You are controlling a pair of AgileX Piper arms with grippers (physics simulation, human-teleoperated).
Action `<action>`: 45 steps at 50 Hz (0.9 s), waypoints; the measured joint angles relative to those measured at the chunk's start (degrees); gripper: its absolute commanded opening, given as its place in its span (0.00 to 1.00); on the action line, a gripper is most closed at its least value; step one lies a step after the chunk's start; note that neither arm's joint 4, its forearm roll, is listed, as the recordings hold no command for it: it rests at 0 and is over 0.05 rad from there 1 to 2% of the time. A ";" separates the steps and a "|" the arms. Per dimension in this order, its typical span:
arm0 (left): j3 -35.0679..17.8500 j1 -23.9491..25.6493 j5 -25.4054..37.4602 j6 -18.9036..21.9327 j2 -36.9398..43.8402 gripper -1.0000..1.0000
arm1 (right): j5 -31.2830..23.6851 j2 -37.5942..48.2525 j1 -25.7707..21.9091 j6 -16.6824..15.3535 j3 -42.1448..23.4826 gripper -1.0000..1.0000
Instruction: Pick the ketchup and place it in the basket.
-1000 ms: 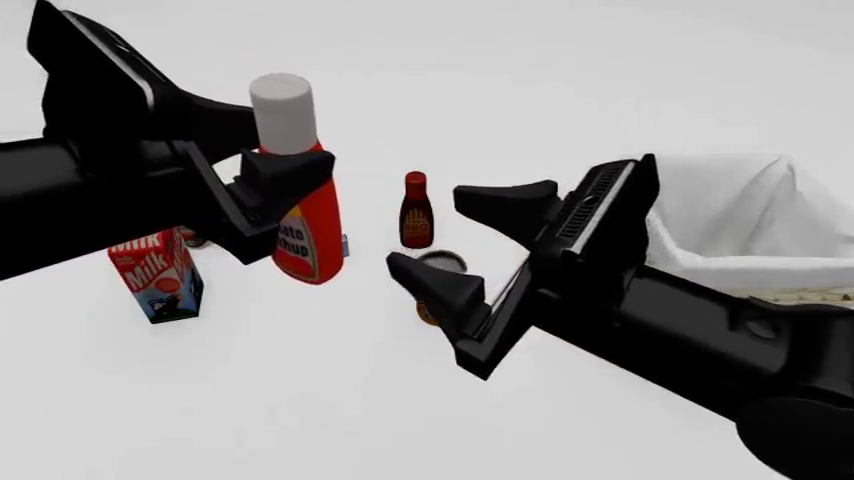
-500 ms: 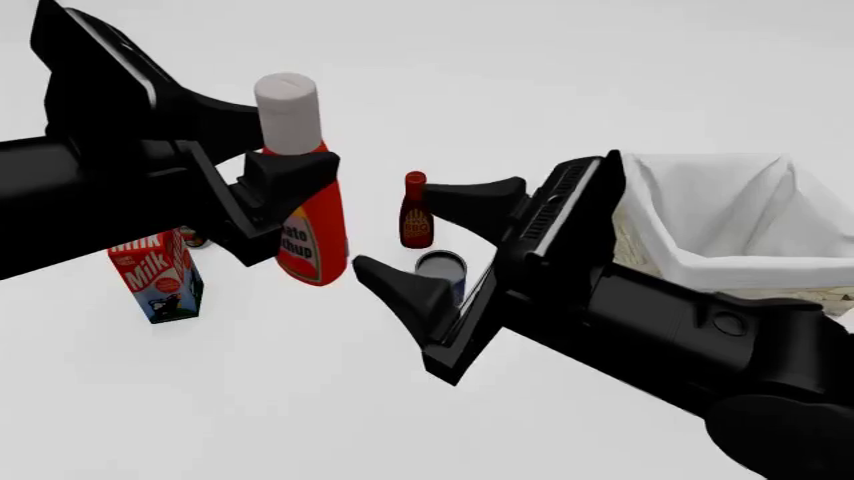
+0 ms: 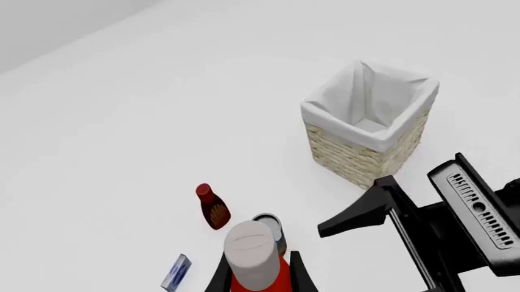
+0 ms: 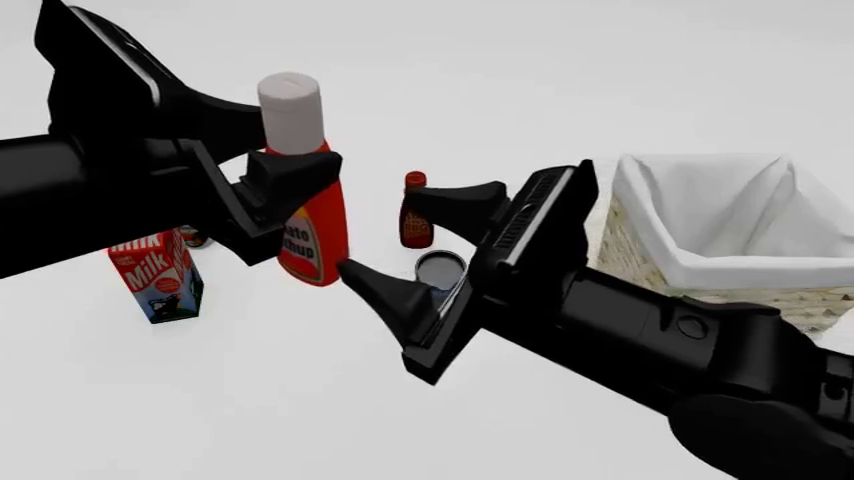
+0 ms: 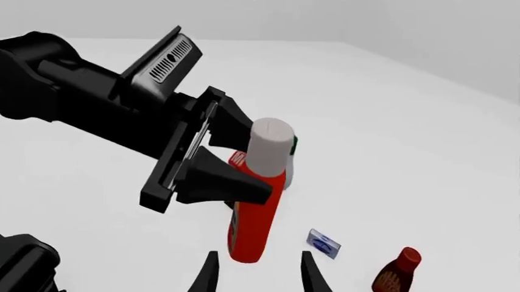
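- The left gripper (image 4: pixel 274 140) is clamping its black fingers (image 4: pixel 287 175) on the shoulder of the bright red-orange plastic ketchup bottle (image 4: pixel 314 235), just under its tall grey-white cap (image 4: pixel 292 112); one finger is pressing on each side of the neck.
- The bottle is hanging upright, or nearly so, in that grasp, with its yellow-white label and dark lettering facing the camera; whether its base is touching the white table (image 4: pixel 200 400) cannot be told.
- The right gripper (image 4: pixel 420 245) is standing released, its two black fingers (image 4: pixel 387 290) spread wide with nothing between them, just beside the held bottle on its right.
- Between those spread fingers, in the front view, a small round tin with a grey top (image 4: pixel 441 268) is sitting on the table.
- Just past the upper right finger, a small dark-red bottle with a red cap (image 4: pixel 416 215) is standing upright, apart from the ketchup.
- Below and left of the left fingers, a red and white milk carton (image 4: pixel 158 275) is standing on the table.
- A small flat blue and white packet (image 5: pixel 324 243) is lying near the ketchup's base in the right wrist view.
- Well to the right of both grippers, beyond the right arm, the large square straw-coloured wicker basket (image 4: pixel 641 255) with white cloth lining is standing open on the table.
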State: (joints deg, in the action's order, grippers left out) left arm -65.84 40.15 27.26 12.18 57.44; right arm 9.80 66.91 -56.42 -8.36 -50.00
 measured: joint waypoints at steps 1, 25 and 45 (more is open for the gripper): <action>0.01 0.00 0.00 -0.01 0.01 0.00 | 0.17 0.12 0.01 -0.08 0.01 1.00; 0.77 -0.41 -0.38 -0.20 0.15 0.00 | 3.80 3.64 -0.33 -0.70 0.06 1.00; 1.13 -0.45 -0.64 -0.40 0.47 0.00 | 5.76 6.19 -0.78 -0.68 -0.72 1.00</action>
State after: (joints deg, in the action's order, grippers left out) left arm -64.71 39.69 26.62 11.78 57.92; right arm 15.57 73.10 -57.20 -9.04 -50.72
